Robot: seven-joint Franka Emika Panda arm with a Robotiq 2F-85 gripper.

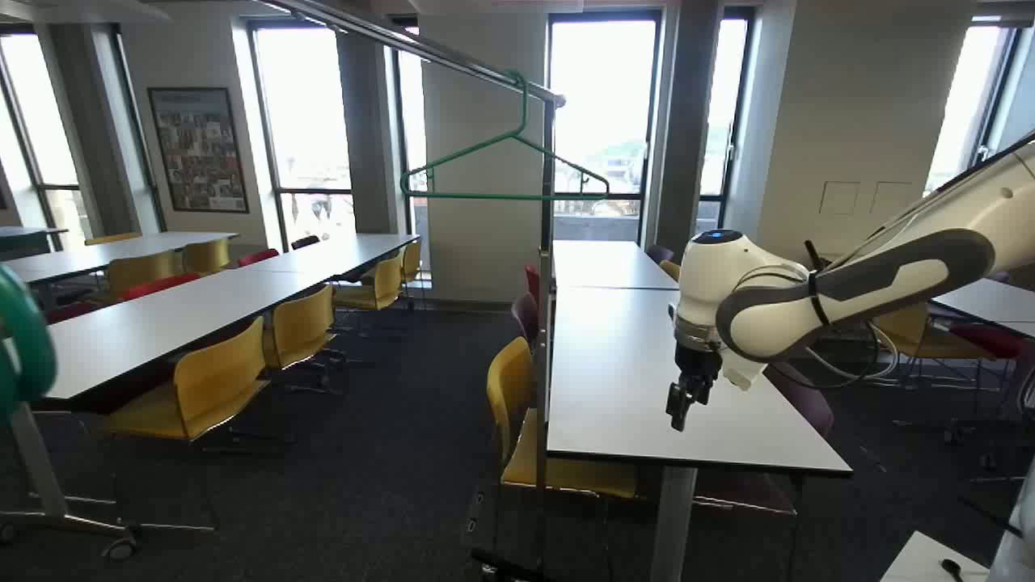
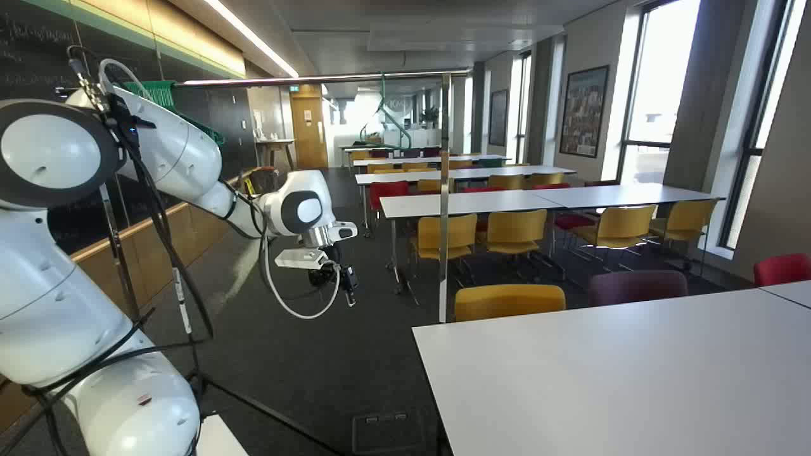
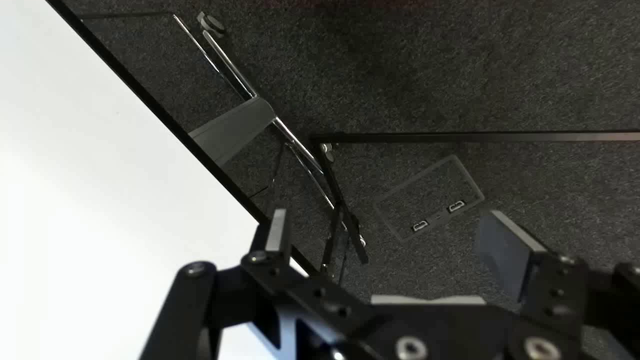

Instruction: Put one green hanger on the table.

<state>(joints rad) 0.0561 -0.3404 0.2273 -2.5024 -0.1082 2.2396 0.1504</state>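
The green hanger hangs by its hook on a metal rail. It also shows in an exterior view and is out of the wrist view. The white-topped table shows in an exterior view and fills the left of the wrist view. My gripper points down, well below the hanger; it also shows in an exterior view. In the wrist view my gripper is open and empty. Its left finger overlaps the table's edge, with floor between the fingers.
A bunch of green hangers hangs further along the metal rail, and some show blurred at the edge of an exterior view. The rail's upright post stands by the table's corner. Yellow chairs line the tables.
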